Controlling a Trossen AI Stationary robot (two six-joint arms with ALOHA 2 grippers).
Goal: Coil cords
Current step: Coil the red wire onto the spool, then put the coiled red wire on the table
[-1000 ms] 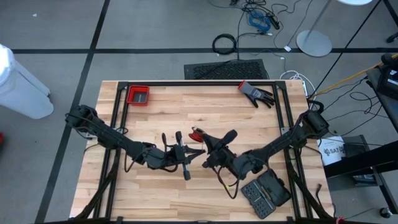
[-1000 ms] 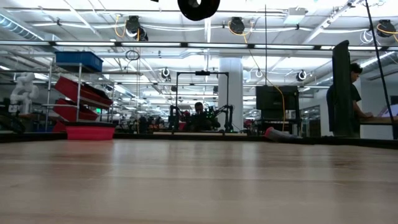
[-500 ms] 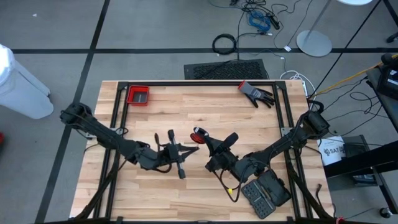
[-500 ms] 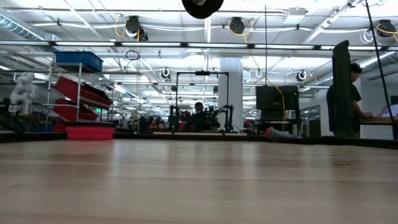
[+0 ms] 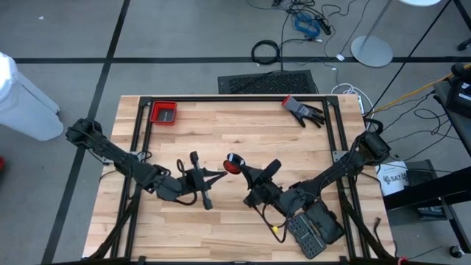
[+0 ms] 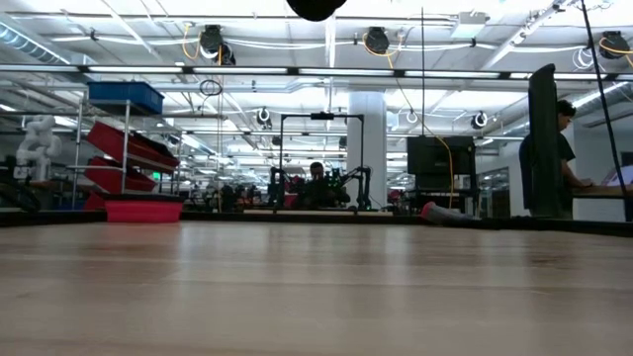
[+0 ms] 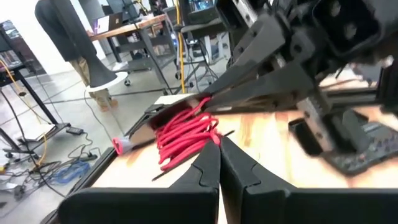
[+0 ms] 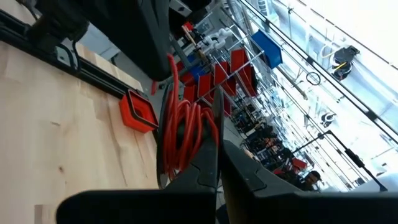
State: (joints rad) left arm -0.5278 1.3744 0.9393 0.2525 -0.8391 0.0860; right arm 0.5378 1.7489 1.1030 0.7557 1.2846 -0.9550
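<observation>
The thin red cord (image 5: 234, 167) is gathered into a small bundle of loops (image 7: 183, 134), lifted above the middle of the table. Its round black disc (image 5: 231, 159) also shows at the top edge of the low view (image 6: 315, 7). My left gripper (image 5: 221, 171) reaches in level from the table's left, shut at the bundle's left side. My right gripper (image 5: 241, 169) comes from the right and near side, shut on the black disc's edge. My left gripper pinches a strand of the red cord (image 7: 210, 132) at its fingertips, coming level from the table's left; the cord is clear of the table. My right gripper pinches the edge of the cord's black disc between its two fingers, slanting in from the table's right and near side. The bundle is lifted clear, its loops running out past the fingertips.
A red bin (image 5: 163, 112) sits at the far left of the table and a black glove with a red cuff (image 5: 303, 110) at the far right. A black case (image 5: 315, 228) lies near the front right. Black frame rails (image 5: 140, 140) run along the table's sides.
My left gripper has drawn back toward the table's left edge and risen a little, turning as it went. My right gripper has rolled, so the disc now faces up. The disc has climbed toward the top edge of the low view.
</observation>
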